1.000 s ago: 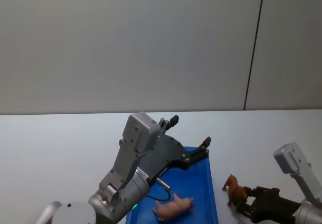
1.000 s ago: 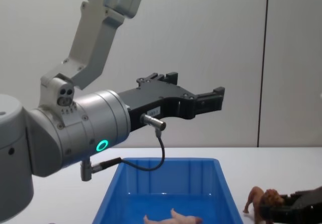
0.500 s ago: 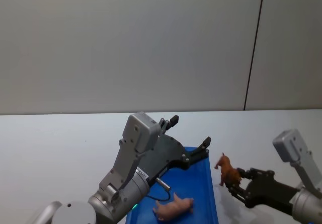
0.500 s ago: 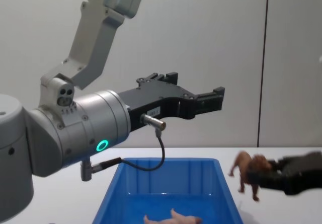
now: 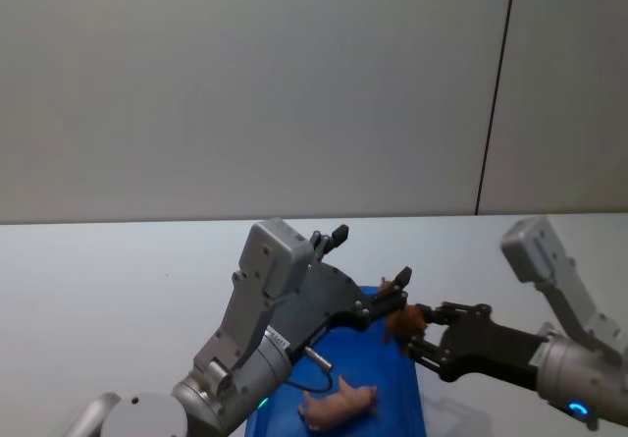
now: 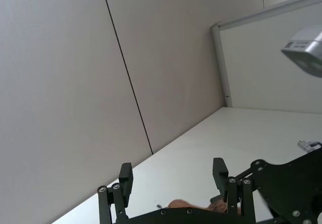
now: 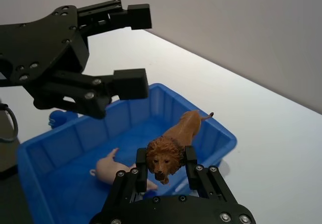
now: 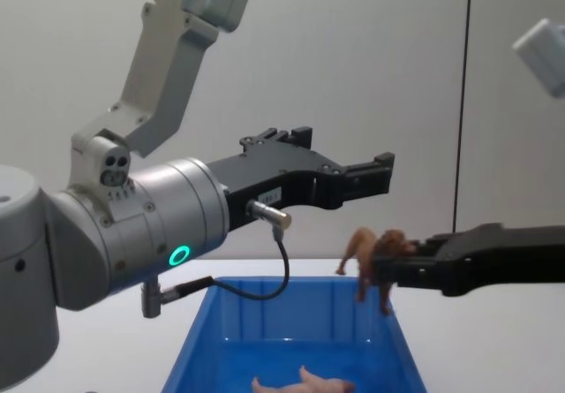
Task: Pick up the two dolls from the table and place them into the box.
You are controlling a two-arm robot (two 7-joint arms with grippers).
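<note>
Holding brown doll (image 8: 372, 262) over box (image 8: 327, 309): right tool (image 7: 166, 159) | left tool (image 8: 344, 150) wide | pink doll (image 5: 339, 403) inside

I see the pig doll (image 5: 339, 403) lying in the box (image 8: 196, 336) on the table (image 5: 118, 290). My right gripper (image 8: 399, 266) holds the lion doll (image 8: 372, 259) over the box's right rim, beside my left gripper (image 8: 342, 149).

Right gripper (image 5: 413, 330) holds brown doll (image 5: 398, 321) over box (image 5: 391, 376) (pink doll (image 5: 339, 404) inside)

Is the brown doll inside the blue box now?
Not yet: the right gripper holds the brown doll in the air over the box.
</note>
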